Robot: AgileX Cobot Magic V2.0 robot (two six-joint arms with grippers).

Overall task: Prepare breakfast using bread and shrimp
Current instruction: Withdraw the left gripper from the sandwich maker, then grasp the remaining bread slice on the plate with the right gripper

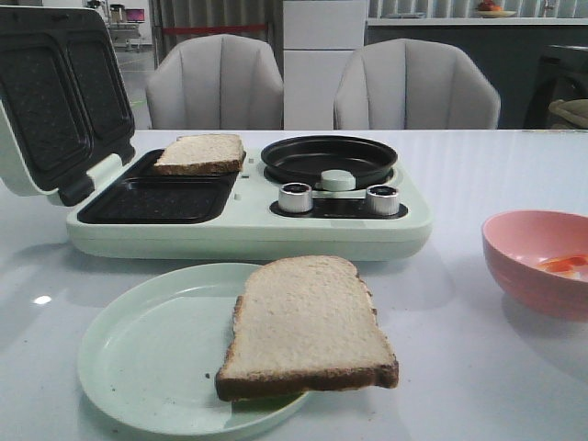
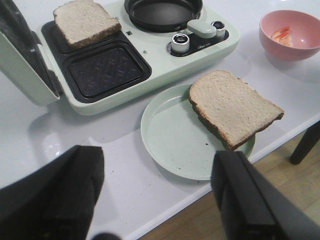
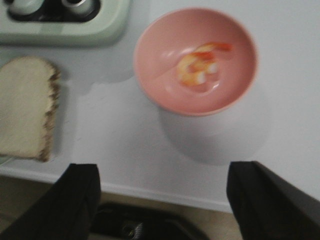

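Observation:
One bread slice [image 1: 307, 329] lies on the pale green plate [image 1: 138, 358], overhanging its right rim; it also shows in the left wrist view [image 2: 230, 105] and right wrist view [image 3: 25, 107]. A second bread slice [image 1: 202, 152] sits in the far grill well of the breakfast maker [image 1: 248, 225], also seen in the left wrist view [image 2: 85, 21]. The shrimp [image 3: 200, 65] lies in the pink bowl [image 3: 195, 60], at the right of the table [image 1: 537, 262]. My left gripper [image 2: 157, 192] is open and empty, above the table's front edge near the plate. My right gripper [image 3: 162, 197] is open and empty, short of the bowl.
The maker's lid [image 1: 55, 101] stands open at the left. A black round pan [image 1: 329, 158] and two metal knobs [image 1: 296, 197] sit on its right half. The near grill well [image 1: 156, 200] holds nothing. Two grey chairs [image 1: 216, 83] stand behind the table.

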